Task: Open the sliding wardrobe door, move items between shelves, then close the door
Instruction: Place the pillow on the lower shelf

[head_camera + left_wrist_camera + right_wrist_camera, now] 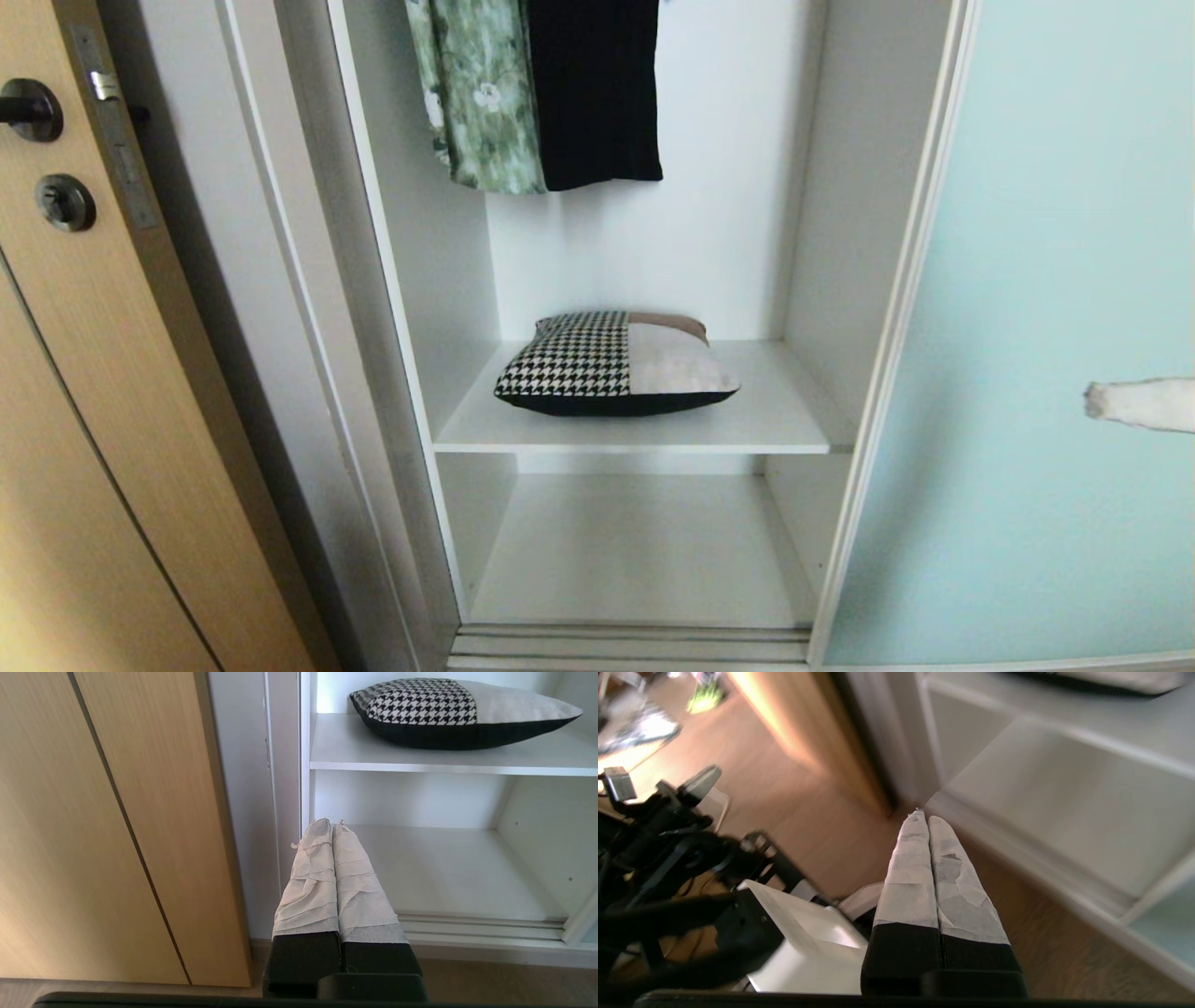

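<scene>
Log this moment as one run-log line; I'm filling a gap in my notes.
door: sliding wardrobe door open | cushion on upper shelf | right gripper shut, before door | left gripper shut, low

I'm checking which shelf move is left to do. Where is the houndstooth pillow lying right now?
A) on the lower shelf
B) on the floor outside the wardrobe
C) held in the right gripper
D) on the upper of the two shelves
D: the houndstooth pillow lies on the upper shelf; the lower shelf holds nothing.
</scene>
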